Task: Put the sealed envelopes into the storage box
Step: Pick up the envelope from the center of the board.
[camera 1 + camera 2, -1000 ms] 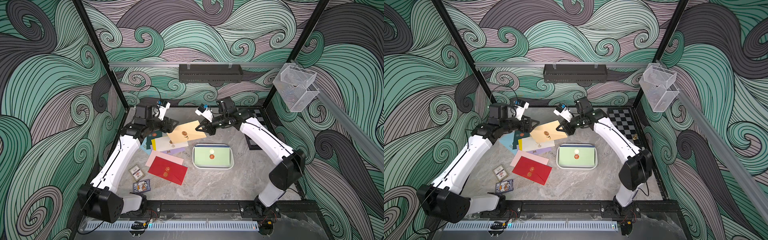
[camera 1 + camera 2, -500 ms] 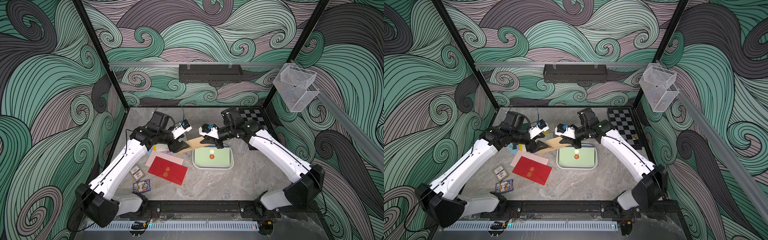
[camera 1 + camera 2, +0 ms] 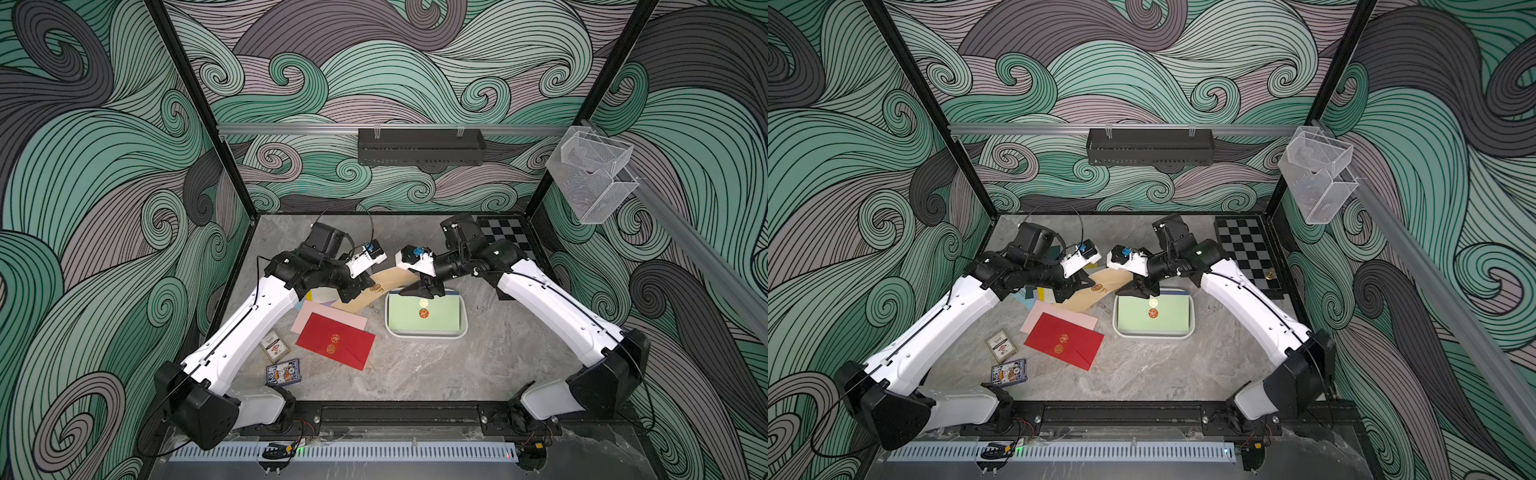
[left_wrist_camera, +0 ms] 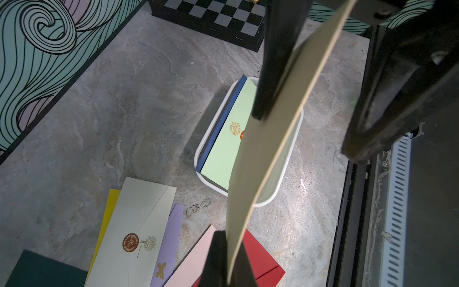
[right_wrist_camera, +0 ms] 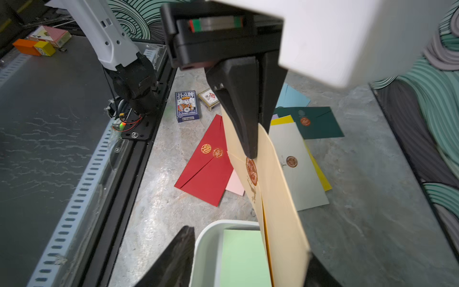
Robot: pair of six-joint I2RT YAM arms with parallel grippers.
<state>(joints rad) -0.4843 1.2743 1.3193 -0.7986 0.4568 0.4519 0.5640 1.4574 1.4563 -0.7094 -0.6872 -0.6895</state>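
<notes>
A tan sealed envelope [image 3: 388,282] [image 3: 1102,291] hangs on edge in the air just left of the white storage box [image 3: 426,334] [image 3: 1154,334]. My left gripper [image 3: 353,293] [image 4: 229,261] is shut on the envelope's long edge, by the seal. My right gripper [image 3: 419,291] [image 5: 248,243] stands open over the box's back left corner, its jaws wide on either side of the envelope's right end [image 5: 280,198]. A light green envelope [image 3: 436,316] lies in the box over a dark blue one. Red [image 3: 336,340], pink [image 3: 316,316], cream [image 4: 134,223] and other envelopes lie on the table to the left.
Two playing-card packs [image 3: 274,345] [image 3: 284,372] lie at the front left near my left arm. A chessboard [image 3: 505,232] sits at the back right. A black shelf [image 3: 419,147] and clear mesh baskets [image 3: 590,174] hang on the walls.
Both arms came forward with the tan envelope, from the back of the table to the box's left edge. My left gripper closed on it and my right gripper opened.
</notes>
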